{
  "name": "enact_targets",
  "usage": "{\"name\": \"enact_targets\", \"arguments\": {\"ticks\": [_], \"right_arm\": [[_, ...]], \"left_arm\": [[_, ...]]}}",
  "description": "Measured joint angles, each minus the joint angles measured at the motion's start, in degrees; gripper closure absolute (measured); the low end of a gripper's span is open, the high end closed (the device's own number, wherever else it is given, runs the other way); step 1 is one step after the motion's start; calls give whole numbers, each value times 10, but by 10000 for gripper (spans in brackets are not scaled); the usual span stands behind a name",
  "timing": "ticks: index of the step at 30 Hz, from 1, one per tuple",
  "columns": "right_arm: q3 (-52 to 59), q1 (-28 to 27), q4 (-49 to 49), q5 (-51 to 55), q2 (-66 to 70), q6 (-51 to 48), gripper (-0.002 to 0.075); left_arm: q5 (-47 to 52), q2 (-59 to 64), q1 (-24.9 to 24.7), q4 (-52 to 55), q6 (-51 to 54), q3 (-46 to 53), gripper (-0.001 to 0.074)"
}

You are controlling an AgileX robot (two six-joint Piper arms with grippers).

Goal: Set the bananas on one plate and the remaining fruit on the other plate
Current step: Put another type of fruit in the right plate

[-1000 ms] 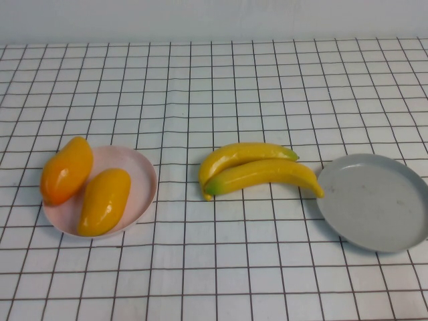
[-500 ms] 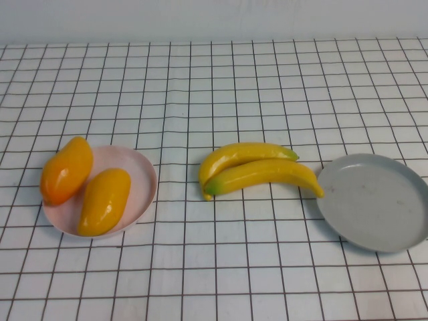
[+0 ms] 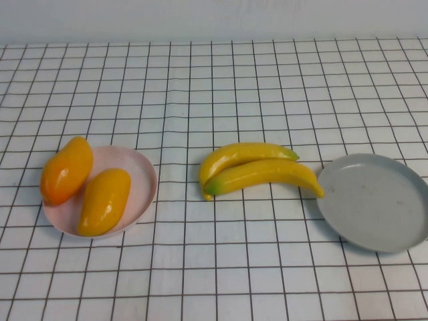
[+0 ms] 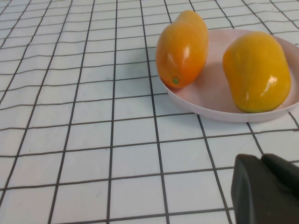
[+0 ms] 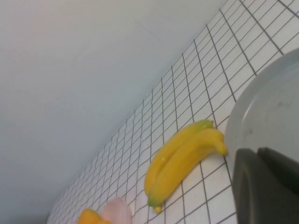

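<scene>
1. Two bananas (image 3: 261, 170) lying side by side and touching on the white gridded worktop (image 3: 214, 80), about midway between its left and right edges; long, slim, curved, glossy yellow, greenish at the tips; resting on neither plate; end of the nearer one just beside the grey plate's rim.
2. Two plump oval fruits on the pink plate (image 3: 144, 180) near the left edge; glossy, shorter and thicker than the bananas; the deeper orange fruit (image 3: 65, 170) lying across the rim on the left-edge side; the yellower fruit (image 3: 105, 200) inside the plate beside it.
3. Grey plate (image 3: 374, 200) close to the right edge; round, shallow, raised rim, faintly speckled.
4. Left gripper (image 4: 266, 191) seen only as a dark shape low over the worktop, near the pink plate and apart from it; cannot tell whether released or clenched.
5. Right gripper (image 5: 266, 186) seen only as a dark shape near the grey plate, bananas beyond; cannot tell its state either.
</scene>
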Motion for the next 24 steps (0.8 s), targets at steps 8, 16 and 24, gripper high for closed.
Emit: {"name": "enact_targets", "arguments": {"ticks": [8, 16, 24], "right_arm": [[0, 0, -66, 26, 14, -6, 742], [-176, 0, -214, 148, 204, -37, 742], [-379, 0, -270, 230, 403, -150, 742]], "left_arm": [[0, 0, 0, 0, 0, 0, 738], [0, 0, 0, 0, 1, 0, 738], [0, 0, 0, 0, 1, 0, 738]]}}
